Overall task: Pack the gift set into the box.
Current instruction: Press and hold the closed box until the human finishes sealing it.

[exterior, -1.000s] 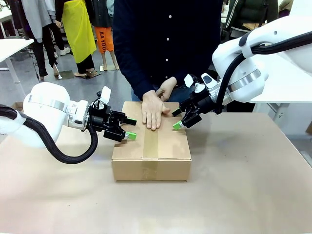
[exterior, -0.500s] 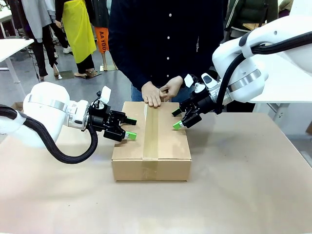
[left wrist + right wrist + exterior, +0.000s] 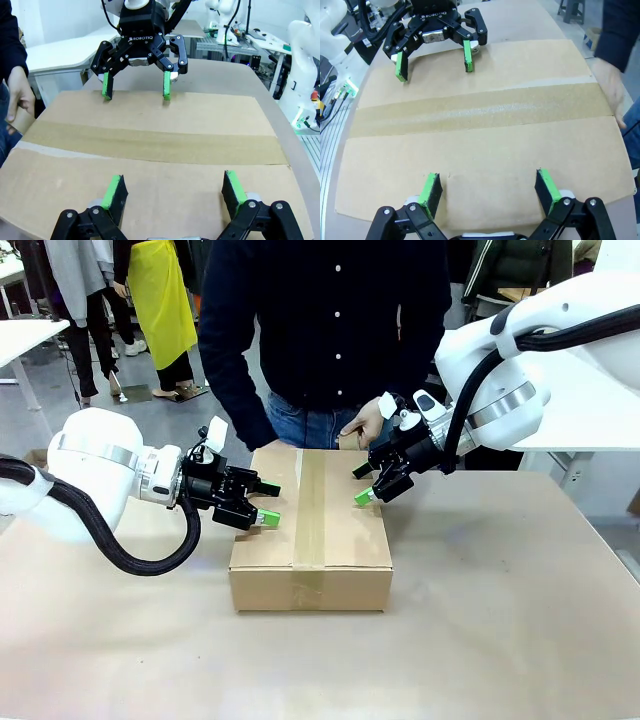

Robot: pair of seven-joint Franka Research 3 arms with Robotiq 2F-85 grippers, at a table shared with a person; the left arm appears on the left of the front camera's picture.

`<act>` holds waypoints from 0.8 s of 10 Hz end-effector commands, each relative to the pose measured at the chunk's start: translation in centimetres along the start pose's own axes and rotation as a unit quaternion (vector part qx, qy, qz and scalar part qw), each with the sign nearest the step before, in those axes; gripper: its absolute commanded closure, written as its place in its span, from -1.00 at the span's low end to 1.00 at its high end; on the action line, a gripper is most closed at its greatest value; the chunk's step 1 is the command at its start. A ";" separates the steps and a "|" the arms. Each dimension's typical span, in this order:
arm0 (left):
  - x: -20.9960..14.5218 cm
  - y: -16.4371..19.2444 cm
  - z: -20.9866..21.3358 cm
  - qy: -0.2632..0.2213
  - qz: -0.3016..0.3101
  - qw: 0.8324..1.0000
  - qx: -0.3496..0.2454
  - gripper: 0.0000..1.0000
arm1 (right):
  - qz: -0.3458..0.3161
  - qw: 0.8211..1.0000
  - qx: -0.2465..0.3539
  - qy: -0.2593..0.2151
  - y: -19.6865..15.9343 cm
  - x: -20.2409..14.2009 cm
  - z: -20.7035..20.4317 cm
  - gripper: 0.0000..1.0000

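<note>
Gone from the lid is the person's hand (image 3: 362, 423), now drawn back past the far edge of the box (image 3: 310, 540). Both flaps lie flat, taped along the middle seam, so its contents are hidden. The left gripper (image 3: 262, 502) and right gripper (image 3: 362, 484) rest with fingers apart, each on a flap, the tape between them. Stiff cardboard, probably light; best held by opposite side walls.
</note>
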State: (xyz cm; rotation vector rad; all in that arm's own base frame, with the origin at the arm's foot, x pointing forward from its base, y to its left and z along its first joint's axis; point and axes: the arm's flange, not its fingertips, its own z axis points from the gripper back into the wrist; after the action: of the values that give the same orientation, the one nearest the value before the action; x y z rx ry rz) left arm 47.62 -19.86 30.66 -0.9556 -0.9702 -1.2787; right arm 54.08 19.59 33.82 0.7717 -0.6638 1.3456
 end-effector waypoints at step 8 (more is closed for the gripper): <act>7.8 -10.3 17.6 -0.073 -0.076 0.992 0.067 -1.00 | 0.068 0.979 -0.116 -0.151 12.0 1.3 15.2 -1.00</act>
State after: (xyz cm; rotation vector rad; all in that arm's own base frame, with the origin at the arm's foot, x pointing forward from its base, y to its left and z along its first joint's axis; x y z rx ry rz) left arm 39.59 -10.01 42.54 -0.8760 -1.2047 -1.2859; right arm 46.49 11.67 45.23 0.7399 -0.9891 1.2508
